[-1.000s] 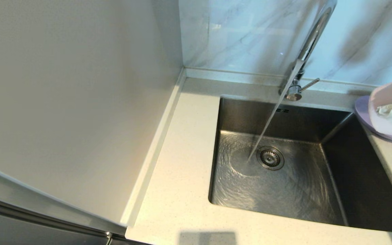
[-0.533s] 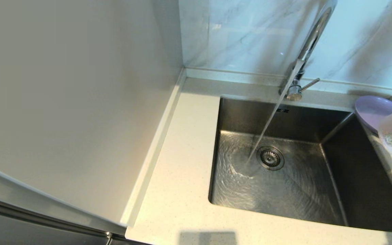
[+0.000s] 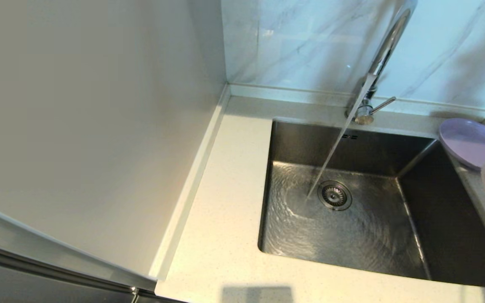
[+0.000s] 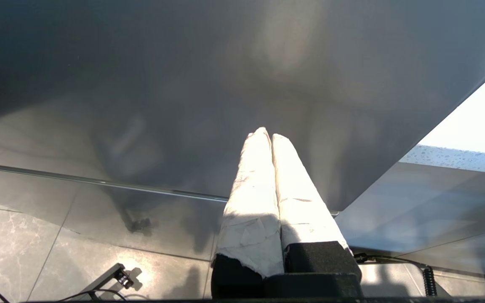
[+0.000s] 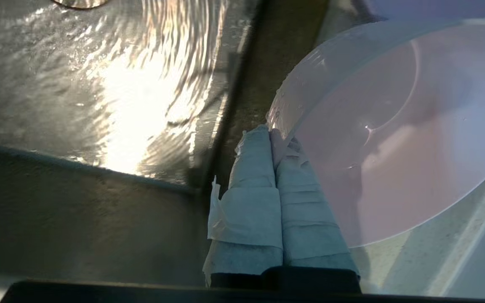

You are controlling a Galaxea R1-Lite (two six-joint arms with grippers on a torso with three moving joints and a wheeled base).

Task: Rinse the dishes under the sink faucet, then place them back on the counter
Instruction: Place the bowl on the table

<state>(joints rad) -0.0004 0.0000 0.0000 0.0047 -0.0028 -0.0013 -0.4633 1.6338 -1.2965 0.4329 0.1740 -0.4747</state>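
Nearest the robot, the cream-white speckled counter [image 3: 221, 235] runs along the front and left of the sink [image 3: 352, 235]. The steel basin holds a thin rippling sheet of water around the round drain strainer [image 3: 334, 195].

At the right edge of the head view, the right gripper [image 5: 273, 135] holds the pale pink dish [image 5: 394, 126] over the counter strip to the right of the basin. The right wrist view shows its 2 wrapped fingers [image 5: 251, 176] pressed together on the dish's rim, the dish tilted with its wet hollow toward the camera.

Just beyond it, the lilac plate [image 3: 470, 141] lies on the counter at the basin's far right corner.

At the back, the chrome faucet [image 3: 387, 42] stands behind the sink, lever [image 3: 382, 104] angled right, and a stream of water [image 3: 331, 155] falls beside the strainer.

The left gripper [image 4: 270, 135] is parked low, away from the sink, before a grey panel, its wrapped fingers closed against each other and holding nothing.
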